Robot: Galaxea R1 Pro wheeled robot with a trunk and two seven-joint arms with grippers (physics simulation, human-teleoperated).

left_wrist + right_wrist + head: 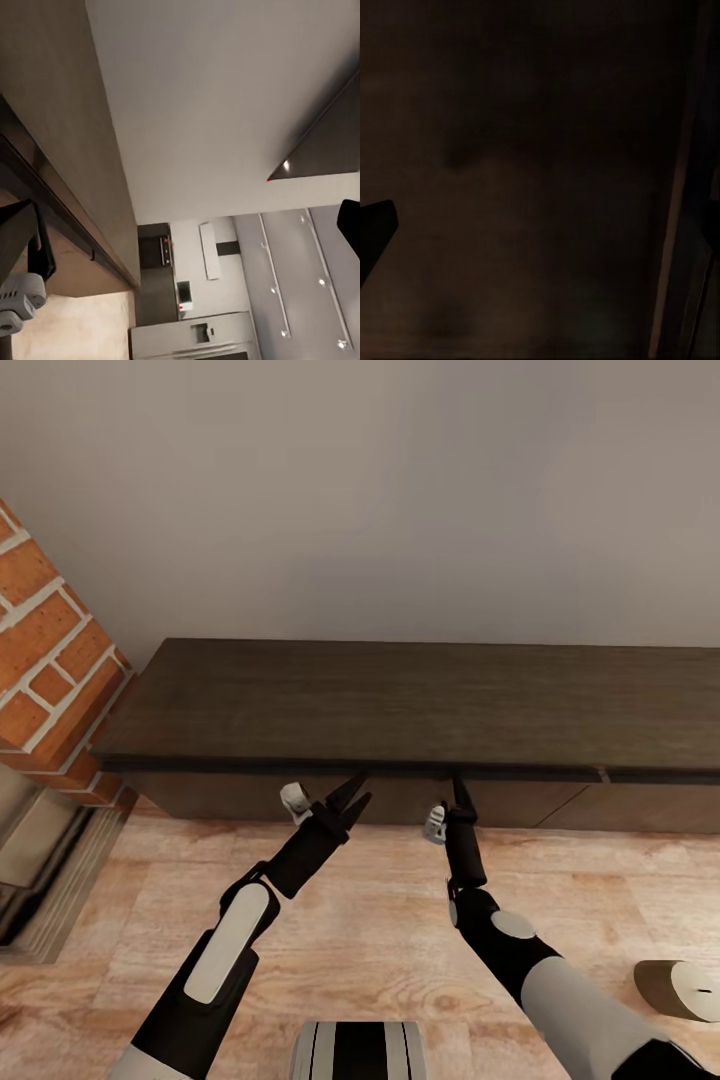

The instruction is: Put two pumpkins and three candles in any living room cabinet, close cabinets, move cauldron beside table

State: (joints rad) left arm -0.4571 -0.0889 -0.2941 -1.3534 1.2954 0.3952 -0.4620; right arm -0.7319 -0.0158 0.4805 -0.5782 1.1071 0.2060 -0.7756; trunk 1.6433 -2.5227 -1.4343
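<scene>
The long dark brown cabinet runs along the wall, and its drawer fronts look flush. My left gripper is open just below the front lip of the cabinet top, holding nothing. My right gripper points straight at the same lip, further right. In the right wrist view the dark cabinet front is very close, with one finger at the side, so the jaws stand apart and empty. A beige candle stands upright on the floor at the far right.
A red brick fireplace surround and its hearth stand left of the cabinet. Pale wood floor lies between me and the cabinet. My base shows at the bottom edge. The left wrist view looks along the cabinet edge toward a distant kitchen.
</scene>
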